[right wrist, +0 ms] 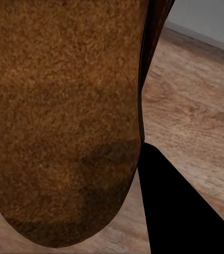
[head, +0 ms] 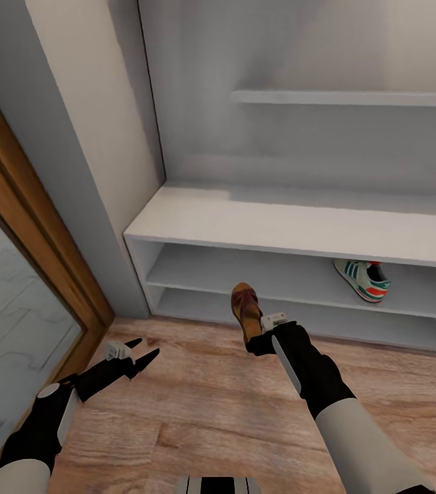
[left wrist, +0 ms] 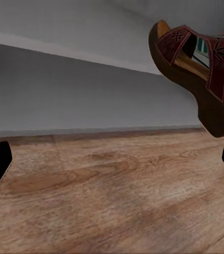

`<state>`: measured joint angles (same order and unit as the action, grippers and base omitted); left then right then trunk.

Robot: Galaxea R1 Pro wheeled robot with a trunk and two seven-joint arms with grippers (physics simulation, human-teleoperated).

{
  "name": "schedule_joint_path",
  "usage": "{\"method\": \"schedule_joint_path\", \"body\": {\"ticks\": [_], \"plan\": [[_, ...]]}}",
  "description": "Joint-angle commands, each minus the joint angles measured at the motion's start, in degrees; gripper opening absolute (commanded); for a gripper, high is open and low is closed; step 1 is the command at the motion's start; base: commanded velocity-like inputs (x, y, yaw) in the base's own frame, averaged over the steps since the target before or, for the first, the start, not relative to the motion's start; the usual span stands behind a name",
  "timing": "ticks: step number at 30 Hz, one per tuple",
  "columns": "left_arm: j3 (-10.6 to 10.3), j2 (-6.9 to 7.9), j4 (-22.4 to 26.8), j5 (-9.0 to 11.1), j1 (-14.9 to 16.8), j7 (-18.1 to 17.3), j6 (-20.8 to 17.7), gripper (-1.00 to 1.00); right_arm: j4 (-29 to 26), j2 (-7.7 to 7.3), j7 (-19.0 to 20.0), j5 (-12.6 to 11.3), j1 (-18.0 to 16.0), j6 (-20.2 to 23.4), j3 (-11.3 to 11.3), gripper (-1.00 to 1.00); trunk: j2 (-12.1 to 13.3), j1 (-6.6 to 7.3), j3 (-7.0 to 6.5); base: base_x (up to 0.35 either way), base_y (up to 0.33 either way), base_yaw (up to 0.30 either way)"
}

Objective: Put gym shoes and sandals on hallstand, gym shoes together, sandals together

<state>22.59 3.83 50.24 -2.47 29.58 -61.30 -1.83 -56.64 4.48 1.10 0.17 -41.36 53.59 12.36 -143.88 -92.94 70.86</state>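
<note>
My right gripper is shut on the heel end of a brown sandal, holding it above the wood floor just in front of the pale hallstand. The same sandal hangs in the air in the left wrist view, and its sole sits close up in the right wrist view. One white gym shoe with green stripes and a red heel rests on the middle shelf at the right. My left gripper hovers open and empty low over the floor at the left.
A wooden door frame with a glass panel stands at the left, and a grey wall corner separates it from the rack. The rack has a wide bench top, two low shelves and a wall shelf above.
</note>
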Motion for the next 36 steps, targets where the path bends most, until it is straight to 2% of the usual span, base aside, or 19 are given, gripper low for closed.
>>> {"method": "schedule_joint_path", "body": {"ticks": [1, 12, 18, 36], "plan": [[0.18, -0.02, 0.04, -0.26, 0.04, -0.31, -0.2, 1.0, -0.05, 0.0, -0.13, -0.09, -0.03, 0.29, 0.03, -1.0, -0.02, 0.0, 0.05, 0.081, 0.067, -0.043], [0.18, -0.02, 0.04, -0.26, 0.04, -0.31, -0.2, 1.0, -0.05, 0.0, -0.13, -0.09, -0.03, 0.29, -0.02, -1.0, -0.02, 0.0, 0.05, 0.012, 0.01, -0.007], [0.18, 0.02, 0.04, -0.26, 0.04, -0.31, -0.2, 1.0, -0.05, 0.0, -0.13, -0.09, -0.03, 0.29, -0.05, -1.0, -0.02, 0.0, 0.05, 0.0, 0.184, 0.0], [0.18, -0.01, 0.04, -0.26, 0.04, -0.31, -0.2, 1.0, -0.05, 0.0, -0.13, -0.09, -0.03, 0.29, -0.06, -1.0, -0.02, 0.0, 0.05, 0.02, 0.066, 0.0]]}}
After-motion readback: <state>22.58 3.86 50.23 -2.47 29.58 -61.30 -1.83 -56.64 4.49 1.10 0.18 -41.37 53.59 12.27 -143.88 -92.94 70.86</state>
